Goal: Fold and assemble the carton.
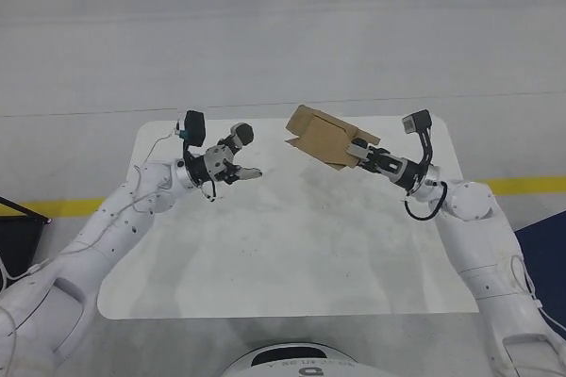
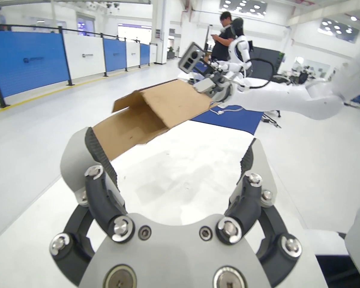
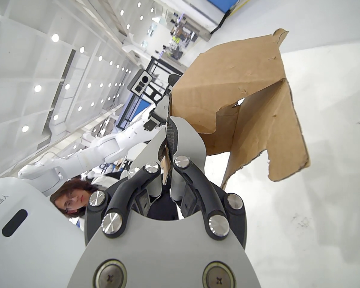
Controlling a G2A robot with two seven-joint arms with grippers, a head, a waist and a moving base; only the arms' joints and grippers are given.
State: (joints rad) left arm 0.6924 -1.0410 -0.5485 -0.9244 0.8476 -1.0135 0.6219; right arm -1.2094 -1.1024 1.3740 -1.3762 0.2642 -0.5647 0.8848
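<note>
While my right gripper clamps one edge of the half-open carton above the far side of the table, I should bring my wide-open, empty left gripper squarely onto its free end, folding along the crease.

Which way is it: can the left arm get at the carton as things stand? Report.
Probably yes. The left gripper, open and empty, faces the carton with only table between them; the right gripper is shut on its far edge, leaving the near end free.
</note>
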